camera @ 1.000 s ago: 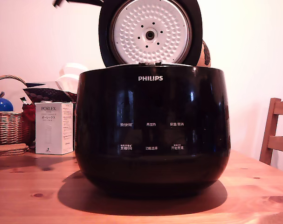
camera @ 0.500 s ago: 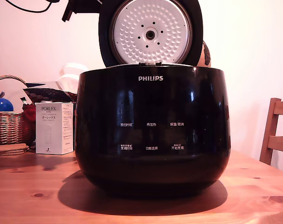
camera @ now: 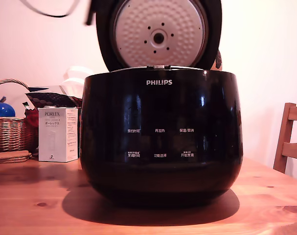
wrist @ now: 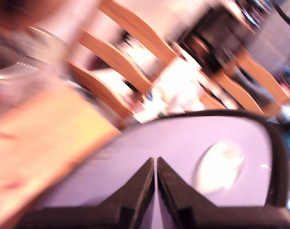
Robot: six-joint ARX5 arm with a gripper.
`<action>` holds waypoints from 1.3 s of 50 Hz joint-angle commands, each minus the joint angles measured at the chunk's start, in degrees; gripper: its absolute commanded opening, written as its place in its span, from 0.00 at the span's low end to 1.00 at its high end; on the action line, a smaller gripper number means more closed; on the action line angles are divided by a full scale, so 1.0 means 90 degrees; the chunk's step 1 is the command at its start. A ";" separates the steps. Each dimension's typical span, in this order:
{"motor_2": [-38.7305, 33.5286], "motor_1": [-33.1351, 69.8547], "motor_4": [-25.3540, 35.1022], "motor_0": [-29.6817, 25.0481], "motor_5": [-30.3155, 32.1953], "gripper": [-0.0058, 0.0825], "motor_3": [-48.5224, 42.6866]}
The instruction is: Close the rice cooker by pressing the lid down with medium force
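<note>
The cooker (camera: 160, 142) looks like glossy black plastic, smooth enough to mirror window light, with white printed lettering. The lid (camera: 102, 36) has the same glossy black rim; its inner plate (camera: 159, 34) looks like pale metal, matt and dimpled, with small holes. In the wrist view the lid's outer face (wrist: 192, 157) is smooth and shiny, and the hand (wrist: 155, 164) is matt black, its fingers (wrist: 140, 186) pressed together. The table (camera: 35, 205) is knotty varnished wood. At the exterior view's left stand a matt white cardboard box (camera: 57, 134) and a woven wicker basket (camera: 9, 134); at its right, a wooden chair (camera: 290, 139).
</note>
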 commanded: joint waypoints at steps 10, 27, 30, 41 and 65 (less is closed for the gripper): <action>0.0051 0.0129 -0.1037 -0.0566 0.0631 0.04 -0.0571; 0.0049 0.0129 -0.2645 -0.0988 0.0823 0.04 -0.1389; 0.0049 0.0129 -0.2681 -0.1037 0.0823 0.04 -0.1559; 0.0046 0.0078 -0.3036 -0.1178 0.0950 0.04 -0.2033; -0.1717 -0.1370 -0.3531 -0.1328 0.0733 0.04 -0.0597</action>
